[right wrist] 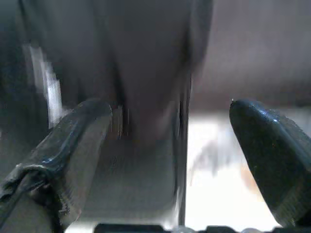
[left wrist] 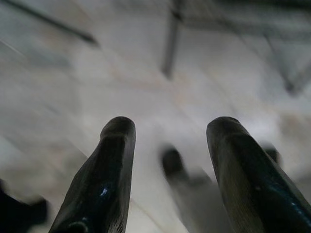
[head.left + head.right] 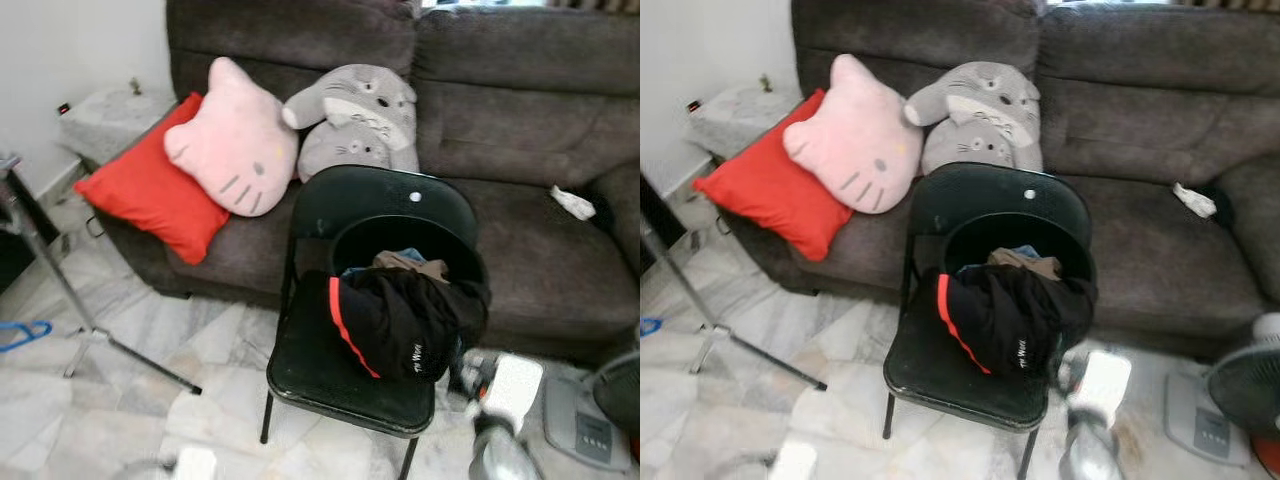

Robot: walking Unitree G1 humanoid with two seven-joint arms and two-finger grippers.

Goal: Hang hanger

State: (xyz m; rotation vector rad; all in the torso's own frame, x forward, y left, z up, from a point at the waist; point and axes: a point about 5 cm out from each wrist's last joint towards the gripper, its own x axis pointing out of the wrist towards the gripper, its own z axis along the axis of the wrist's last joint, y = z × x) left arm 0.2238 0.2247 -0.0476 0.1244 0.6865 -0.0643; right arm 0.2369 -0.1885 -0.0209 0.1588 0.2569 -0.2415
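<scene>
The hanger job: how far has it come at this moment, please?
It looks done. A blue hanger hangs above the marble floor at the metal stand. Both grippers are open and hold nothing: the left gripper points at the floor, the right gripper is low near the black folding chair piled with clothes. No picking up or hanging remains.

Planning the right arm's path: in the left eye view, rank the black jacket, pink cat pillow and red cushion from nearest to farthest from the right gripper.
From the right gripper, low right:
1. Black jacket, on the chair beside it.
2. Pink cat pillow, on the sofa.
3. Red cushion, sofa's far left.
</scene>
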